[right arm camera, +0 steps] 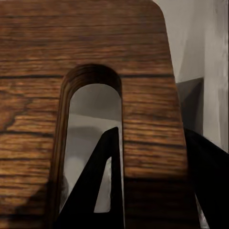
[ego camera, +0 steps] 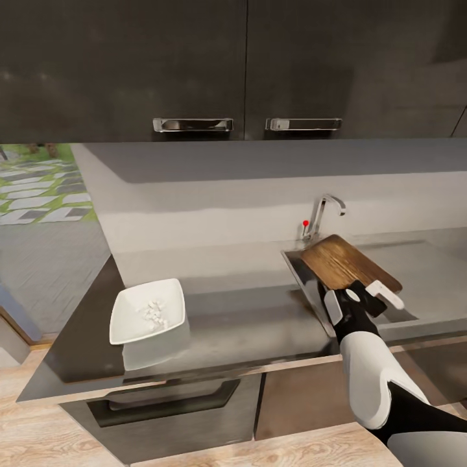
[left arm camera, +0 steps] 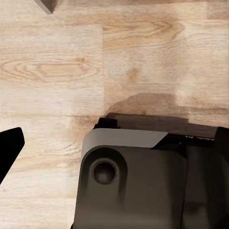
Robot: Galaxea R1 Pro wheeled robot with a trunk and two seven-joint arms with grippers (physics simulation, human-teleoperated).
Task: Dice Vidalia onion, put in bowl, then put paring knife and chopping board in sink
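Note:
My right gripper [ego camera: 355, 293] is shut on the near edge of the dark wooden chopping board [ego camera: 344, 263] and holds it tilted over the sink [ego camera: 299, 272]. In the right wrist view the board [right arm camera: 95, 43] sits between the two black fingers [right arm camera: 102, 181], one of them showing through the board's slot. On the countertop [ego camera: 259, 324] to the left stands the white square bowl [ego camera: 133, 327] with the diced onion [ego camera: 154, 312] as small white cubes inside. The paring knife is out of view. My left gripper [left arm camera: 117, 143] hangs open over the wooden floor [left arm camera: 95, 57].
The steel faucet [ego camera: 322, 214] and its red-knobbed lever [ego camera: 305, 223] stand behind the sink. Upper cabinets with two steel handles [ego camera: 192, 124] hang above the counter. The drainboard [ego camera: 434, 272] lies to the right of the basin. My own base [left arm camera: 133, 186] is under the left wrist.

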